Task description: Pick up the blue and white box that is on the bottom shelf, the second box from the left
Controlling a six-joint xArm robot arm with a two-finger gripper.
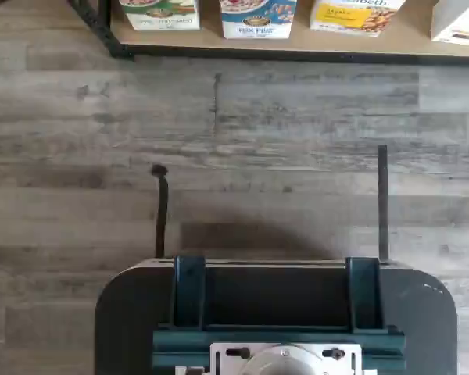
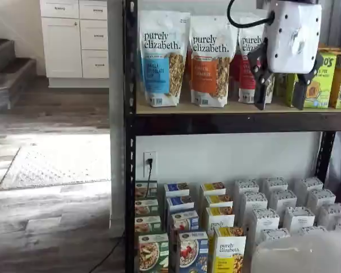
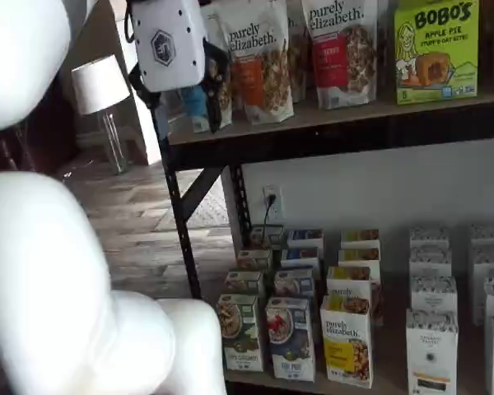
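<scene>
The gripper (image 2: pixel 278 103) hangs high up, its white body upright and both black fingers pointing straight down with a plain gap between them and nothing held. In a shelf view one finger (image 3: pixel 157 115) shows dark below the white body, another beside it. A black cable (image 2: pixel 244 20) loops off the top. The white arm (image 3: pixel 49 271) bulks large up close.

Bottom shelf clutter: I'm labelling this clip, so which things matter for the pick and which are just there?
Job:
blue and white box
bottom shelf
gripper, open, up by the pouches

Just there:
green-and-white box
yellow-and-white box
white boxes
granola pouches
</scene>
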